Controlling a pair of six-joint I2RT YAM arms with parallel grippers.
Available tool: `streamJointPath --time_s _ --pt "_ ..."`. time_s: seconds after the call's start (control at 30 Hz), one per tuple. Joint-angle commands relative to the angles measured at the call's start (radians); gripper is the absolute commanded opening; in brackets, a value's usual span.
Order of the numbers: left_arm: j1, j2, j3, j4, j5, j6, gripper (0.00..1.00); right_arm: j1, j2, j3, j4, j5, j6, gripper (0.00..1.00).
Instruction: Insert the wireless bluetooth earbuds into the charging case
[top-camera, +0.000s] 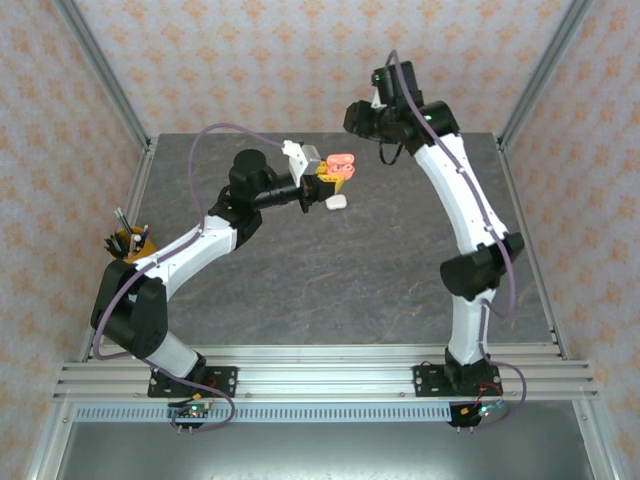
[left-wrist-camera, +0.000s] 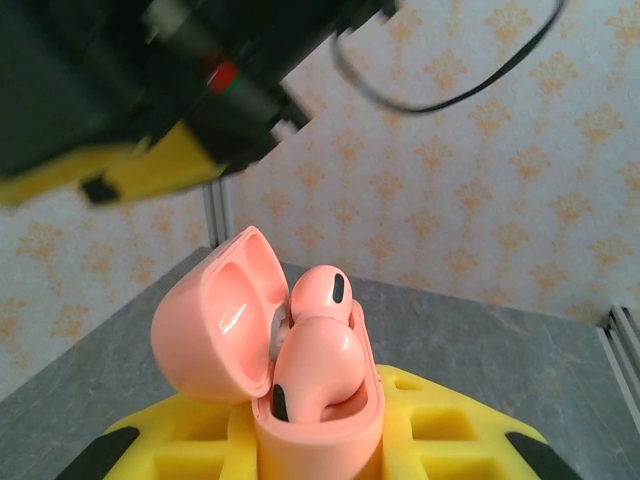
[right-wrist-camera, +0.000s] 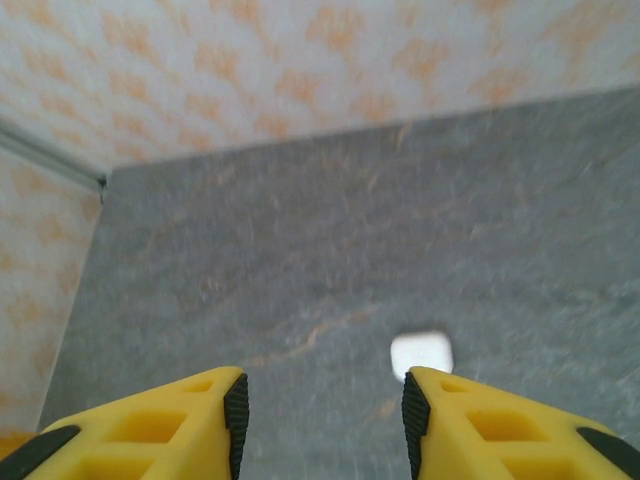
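Note:
My left gripper (left-wrist-camera: 318, 445) is shut on the base of a salmon-pink charging case (left-wrist-camera: 320, 425), held up above the table with its lid (left-wrist-camera: 212, 320) hinged open to the left. Two pink earbuds sit in the case: one (left-wrist-camera: 322, 290) at the back and one (left-wrist-camera: 318, 362) in front, its head standing proud of the rim. In the top view the pink case (top-camera: 341, 163) is at the left gripper's tip (top-camera: 322, 183). My right gripper (right-wrist-camera: 322, 425) is open with nothing between its fingers. It hangs blurred just above and to the left of the case (left-wrist-camera: 150, 172).
A closed white case (top-camera: 336, 202) lies on the grey table (top-camera: 380, 270) just below the held case; it shows beside the right finger (right-wrist-camera: 421, 352). A holder of pens (top-camera: 130, 243) stands at the table's left edge. Patterned walls enclose the back and sides.

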Motion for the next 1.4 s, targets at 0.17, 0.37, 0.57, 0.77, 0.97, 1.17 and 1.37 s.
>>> streamJointPath --time_s 0.17,0.37,0.57,0.77,0.97,1.17,1.37 --pt "-0.011 0.05 0.072 -0.04 0.009 0.035 0.0 0.041 -0.018 -0.005 -0.197 -0.163 -0.078 0.38" --pt "-0.01 0.099 0.098 -0.013 -0.035 -0.001 0.0 0.058 -0.22 -0.277 -0.1 -0.088 -0.06 0.36" --pt "-0.011 0.158 0.103 -0.013 -0.032 -0.087 0.0 -0.029 -0.388 -0.557 0.045 0.203 0.125 0.42" --pt "-0.038 0.264 0.114 -0.179 -0.118 -0.339 0.0 -0.122 -0.478 -0.845 0.179 0.187 0.238 0.42" --pt "-0.046 0.415 0.176 -0.447 -0.098 -0.582 0.0 -0.123 -0.517 -1.013 0.247 0.214 0.288 0.42" --pt "-0.068 0.441 0.137 -0.533 -0.165 -0.619 0.0 -0.124 -0.521 -1.077 0.274 0.233 0.31 0.43" --pt "-0.068 0.498 0.196 -0.696 -0.242 -0.613 0.12 -0.125 -0.523 -1.074 0.272 0.247 0.309 0.46"
